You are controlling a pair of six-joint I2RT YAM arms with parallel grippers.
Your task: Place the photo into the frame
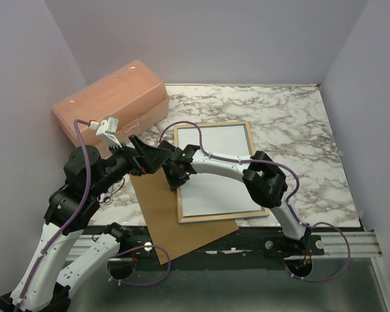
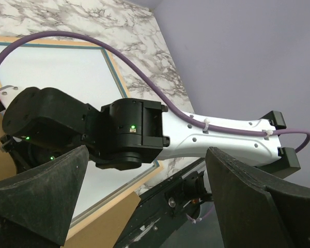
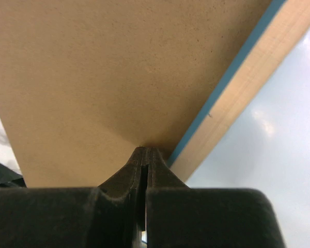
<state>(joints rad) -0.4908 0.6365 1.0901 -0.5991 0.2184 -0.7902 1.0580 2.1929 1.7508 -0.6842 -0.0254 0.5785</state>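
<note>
Black fingers of the right hand are pressed fully together. Their tips are down on the brown backing board, right against the blue side of the frame. I cannot tell whether anything thin is nipped between them.

The frame lies pale-wood side up on the marble tabletop, with its near left corner resting on the board. Inside its rails lies a white sheet, which I take to be the photo face down, so the print looks to be in place already.

The step seems to be work along that left rail, either squaring the frame or freeing the board. To do it well I would keep the closed tips low and push level. With one corner propped on the board, a downward press could rock the frame and shift the print.

The left hand hangs wide apart above the right arm, holding nothing. It should keep clear of that arm's purple cable.
</note>
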